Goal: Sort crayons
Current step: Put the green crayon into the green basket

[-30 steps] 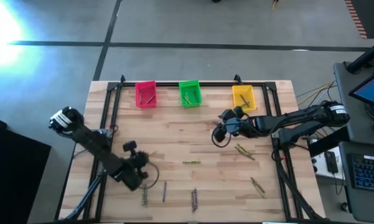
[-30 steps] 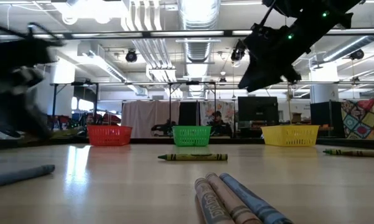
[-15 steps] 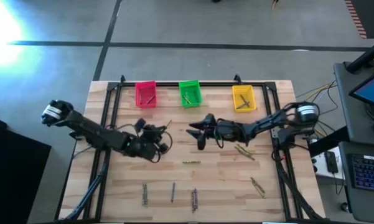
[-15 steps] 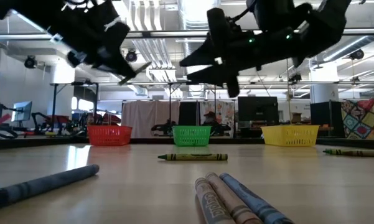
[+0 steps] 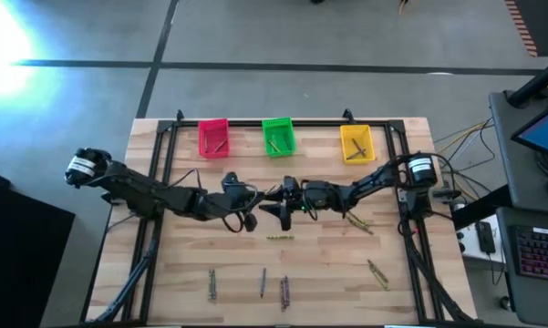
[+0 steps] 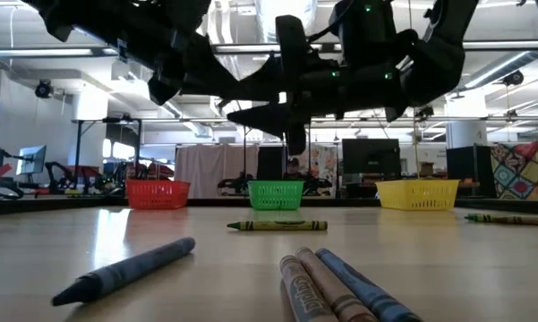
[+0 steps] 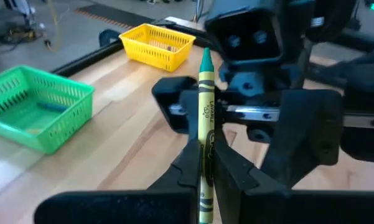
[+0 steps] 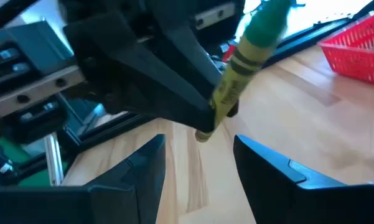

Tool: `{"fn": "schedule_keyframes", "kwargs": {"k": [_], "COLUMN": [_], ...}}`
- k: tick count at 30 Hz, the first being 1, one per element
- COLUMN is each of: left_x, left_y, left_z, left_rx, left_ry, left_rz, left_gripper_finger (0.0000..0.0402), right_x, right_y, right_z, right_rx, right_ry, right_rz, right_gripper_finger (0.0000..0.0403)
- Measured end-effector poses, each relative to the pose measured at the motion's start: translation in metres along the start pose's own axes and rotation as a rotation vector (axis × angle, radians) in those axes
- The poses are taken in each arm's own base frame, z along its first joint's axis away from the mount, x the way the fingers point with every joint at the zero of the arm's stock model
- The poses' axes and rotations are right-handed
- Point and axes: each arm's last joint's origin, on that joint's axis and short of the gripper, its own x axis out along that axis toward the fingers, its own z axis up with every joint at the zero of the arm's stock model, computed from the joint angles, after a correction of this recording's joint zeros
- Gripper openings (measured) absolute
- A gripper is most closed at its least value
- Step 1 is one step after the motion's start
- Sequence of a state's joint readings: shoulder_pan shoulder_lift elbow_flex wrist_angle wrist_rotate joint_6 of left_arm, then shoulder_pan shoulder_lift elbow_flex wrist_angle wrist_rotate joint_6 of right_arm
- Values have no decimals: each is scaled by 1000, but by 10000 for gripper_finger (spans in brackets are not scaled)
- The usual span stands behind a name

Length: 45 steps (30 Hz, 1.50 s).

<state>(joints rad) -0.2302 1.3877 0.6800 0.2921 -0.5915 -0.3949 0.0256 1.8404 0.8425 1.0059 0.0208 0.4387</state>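
Note:
Above the table's middle my left gripper (image 5: 253, 208) is shut on a yellow-green crayon (image 7: 206, 99). My right gripper (image 5: 275, 211) faces it from the right, level and open. In the right wrist view its two fingers (image 8: 150, 155) stand on either side of the space just below the crayon's blunt end (image 8: 205, 132), apart from it. Other crayons lie flat on the wood: an olive one (image 5: 280, 237), two near the right arm (image 5: 356, 220), and several along the near edge (image 5: 263, 283). My left gripper pinches the crayon's blunt-end half (image 7: 205, 163) between its two fingers (image 7: 227, 163), reaching in from the table's left and slanting a little downward. The pointed end (image 7: 206, 55) sticks out beyond the fingertips toward the right gripper. The crayon is lifted clear of the table.
Three small bins stand in a row at the far edge: pink (image 5: 213, 138), green (image 5: 277, 136) and yellow (image 5: 356, 143), each with something in it. A black frame (image 5: 255, 122) runs along the table's far edge and sides. Two crayons lie together near right (image 5: 377, 271).
My left gripper has risen from the near left and swung to the table's middle with the crayon, rolling as it went. My right gripper has come from beside the yellow bin leftward and down, tipping up to level. A blue-grey crayon at the near edge has rolled rightward.

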Motion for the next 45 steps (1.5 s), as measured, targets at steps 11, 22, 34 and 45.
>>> {"fn": "schedule_keyframes", "kwargs": {"k": [11, 22, 34, 45], "left_x": [-21, -13, 18, 16], "left_y": [20, 21, 9, 13], "left_z": [-11, -27, -32, -34], "left_rx": [-173, -136, -73, -70], "left_ry": [-253, -333, -277, -271], "left_rz": [-116, -235, -245, -250], "left_gripper_finger": [3, 2, 1, 1], "right_x": [-23, -24, -26, -31], "right_y": [17, 16, 17, 19], "right_z": [34, 33, 38, 42], "right_rx": [-126, -126, -152, -187], "right_ry": [30, 22, 5, 34], "right_rz": [-16, -17, -29, -39], "right_gripper_finger": [180, 180, 176, 42]}}
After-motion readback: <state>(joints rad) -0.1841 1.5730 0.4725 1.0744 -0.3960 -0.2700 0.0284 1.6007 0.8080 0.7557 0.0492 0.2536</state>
